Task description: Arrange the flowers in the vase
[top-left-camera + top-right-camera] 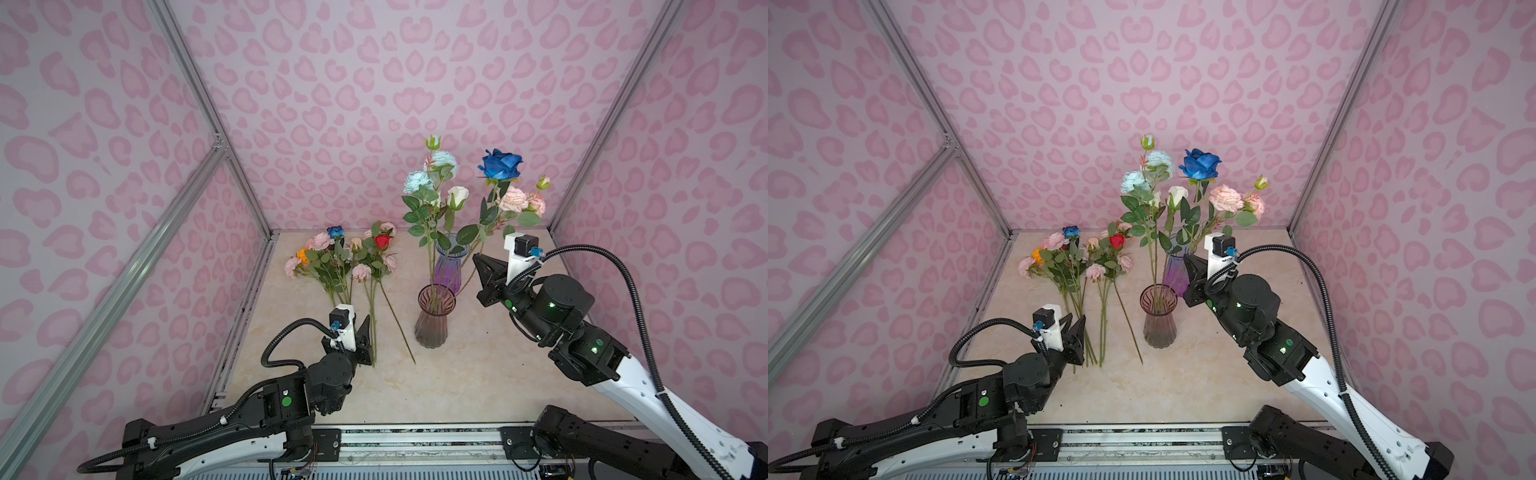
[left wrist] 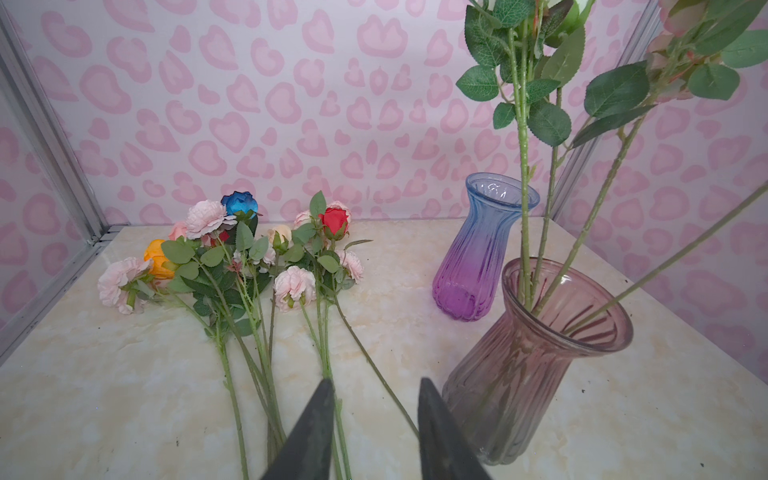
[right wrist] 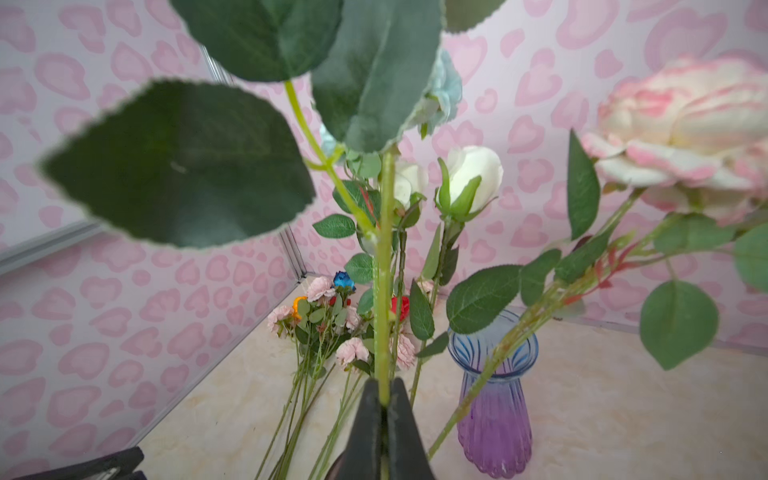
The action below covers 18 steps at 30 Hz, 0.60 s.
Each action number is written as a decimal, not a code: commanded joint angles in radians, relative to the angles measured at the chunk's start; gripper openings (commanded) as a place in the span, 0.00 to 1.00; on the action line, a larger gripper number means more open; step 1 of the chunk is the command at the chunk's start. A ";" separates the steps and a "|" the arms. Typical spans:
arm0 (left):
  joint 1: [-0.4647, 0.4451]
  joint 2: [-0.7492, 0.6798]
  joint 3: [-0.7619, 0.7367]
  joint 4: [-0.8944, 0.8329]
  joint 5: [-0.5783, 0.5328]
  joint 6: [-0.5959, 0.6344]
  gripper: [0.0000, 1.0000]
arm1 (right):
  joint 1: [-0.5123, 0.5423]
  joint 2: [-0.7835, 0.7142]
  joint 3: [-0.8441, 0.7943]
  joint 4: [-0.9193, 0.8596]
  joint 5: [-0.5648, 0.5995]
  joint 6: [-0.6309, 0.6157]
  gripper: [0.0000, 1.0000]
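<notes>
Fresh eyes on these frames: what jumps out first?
The dark blue rose topping the tall bunch in the pink glass vase, against pink heart-print walls. The right gripper is shut on a green stem there, seemingly that rose's. Left of the vase, loose flowers lie on the table, the open left gripper over their stem ends.

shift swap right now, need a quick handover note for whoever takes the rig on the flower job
Left gripper: open, empty, well above the table.
Right gripper: shut on a green stem, seemingly that of the dark blue rose, lower end apparently in the pink vase.
Done: pale blue flowers, white rose and pink peonies stand in that vase.
Left: release the held stem, then move the pile of flowers lying on the table. Blue-purple vase looks empty.
</notes>
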 commanded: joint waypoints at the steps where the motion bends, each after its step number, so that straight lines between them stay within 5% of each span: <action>1: 0.001 0.000 0.009 -0.006 -0.006 -0.018 0.35 | 0.001 0.024 -0.037 -0.001 0.000 0.017 0.05; 10: 0.002 0.007 0.009 -0.017 -0.009 -0.025 0.35 | 0.000 0.048 -0.119 -0.007 -0.009 0.039 0.26; 18: 0.008 0.061 0.033 -0.021 -0.011 -0.026 0.35 | 0.002 0.013 -0.143 0.003 0.007 0.047 0.32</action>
